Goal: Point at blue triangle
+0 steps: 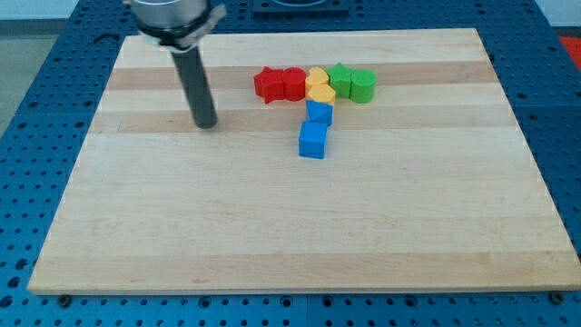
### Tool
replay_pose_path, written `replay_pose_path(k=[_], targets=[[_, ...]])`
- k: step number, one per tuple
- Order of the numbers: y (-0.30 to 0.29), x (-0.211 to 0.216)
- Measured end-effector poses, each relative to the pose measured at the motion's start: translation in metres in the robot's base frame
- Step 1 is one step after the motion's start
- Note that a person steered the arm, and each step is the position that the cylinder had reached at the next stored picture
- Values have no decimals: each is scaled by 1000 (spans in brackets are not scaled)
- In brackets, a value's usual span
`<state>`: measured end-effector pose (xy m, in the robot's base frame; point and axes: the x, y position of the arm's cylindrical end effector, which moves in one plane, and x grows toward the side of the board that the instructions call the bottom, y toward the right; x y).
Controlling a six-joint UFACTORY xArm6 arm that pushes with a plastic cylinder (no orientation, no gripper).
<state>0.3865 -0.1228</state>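
The blue triangle (pixel 320 112) lies on the wooden board (pixel 300 227) just below the yellow blocks, with a blue cube (pixel 312 140) touching it below. My tip (pixel 207 123) rests on the board well to the view's left of both blue blocks, below and left of the red blocks. It touches no block.
A row of blocks runs across the view's upper middle: a red star-like block (pixel 267 84), a red block (pixel 293 84), two yellow blocks (pixel 318 76) (pixel 320 93), a green star-like block (pixel 340 79) and a green block (pixel 363 85). Blue pegboard (pixel 36 136) surrounds the board.
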Motion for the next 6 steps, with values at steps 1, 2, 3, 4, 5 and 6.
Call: replay_pose_path(k=[1,2,3,4,5,6], targets=[[25,-9],[50,-16],[80,-16],[103,-16],[112,-20],[119,-21]])
